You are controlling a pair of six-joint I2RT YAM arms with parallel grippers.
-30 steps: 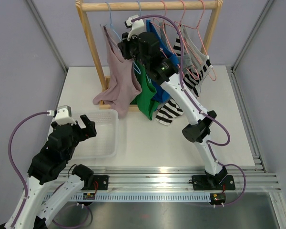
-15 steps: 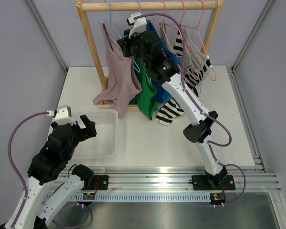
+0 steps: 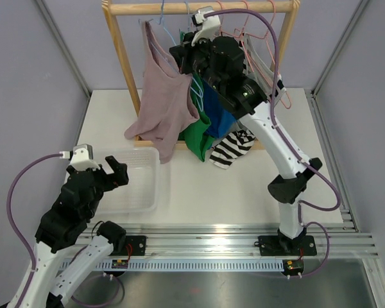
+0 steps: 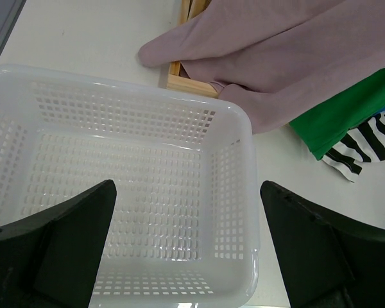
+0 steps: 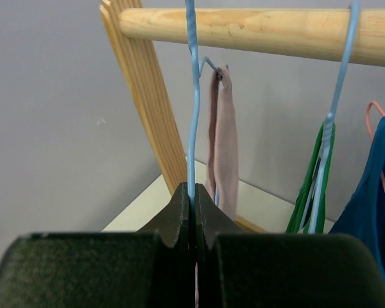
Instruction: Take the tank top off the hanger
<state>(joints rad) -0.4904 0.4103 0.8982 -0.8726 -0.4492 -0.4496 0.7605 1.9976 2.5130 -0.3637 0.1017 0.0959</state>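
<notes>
A mauve tank top hangs on a light-blue wire hanger at the left end of the wooden rail. My right gripper is shut on the hanger's wire just below the rail, high up by the garment's neck. One mauve strap loops over the hanger's end behind the fingers. The tank top's hem drapes over the rack's wooden base. My left gripper stands open and holds nothing, low above the white basket, at the near left.
Green, blue and black-and-white striped garments hang right of the tank top on other hangers. The rack's wooden post stands left of the right gripper. The perforated basket sits on the table in front of the rack.
My right gripper closed on the blue hanger's wire and rose up and to the right toward the rail, lifting the tank top with it. The left arm stayed put.
</notes>
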